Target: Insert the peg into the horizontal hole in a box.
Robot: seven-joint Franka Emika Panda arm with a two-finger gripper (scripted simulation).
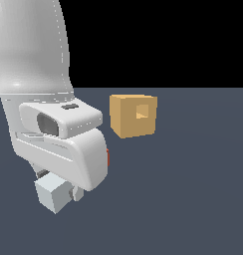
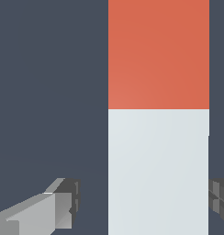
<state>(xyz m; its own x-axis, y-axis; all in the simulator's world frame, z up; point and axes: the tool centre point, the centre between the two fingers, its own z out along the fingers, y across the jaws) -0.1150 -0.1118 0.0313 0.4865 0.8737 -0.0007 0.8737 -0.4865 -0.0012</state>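
Note:
The peg [image 2: 158, 151] fills the wrist view, pale grey-white with a red end [image 2: 158, 55]. My gripper [image 2: 143, 198] is open and straddles its pale part. One finger [image 2: 63, 204] stands clear of the peg and the other finger [image 2: 219, 199] is right at its edge. In the exterior view the arm's hand [image 1: 68, 149] covers most of the peg. Only its pale end [image 1: 53, 194] and a sliver of red [image 1: 108, 158] show. The tan-orange box [image 1: 133, 115] stands beyond, apart from the peg, its square hole [image 1: 142, 112] on the face turned toward the exterior view's right.
The dark grey floor [image 1: 193, 189] stretches around the box and the peg. The white arm [image 1: 34, 50] takes up the exterior view's left.

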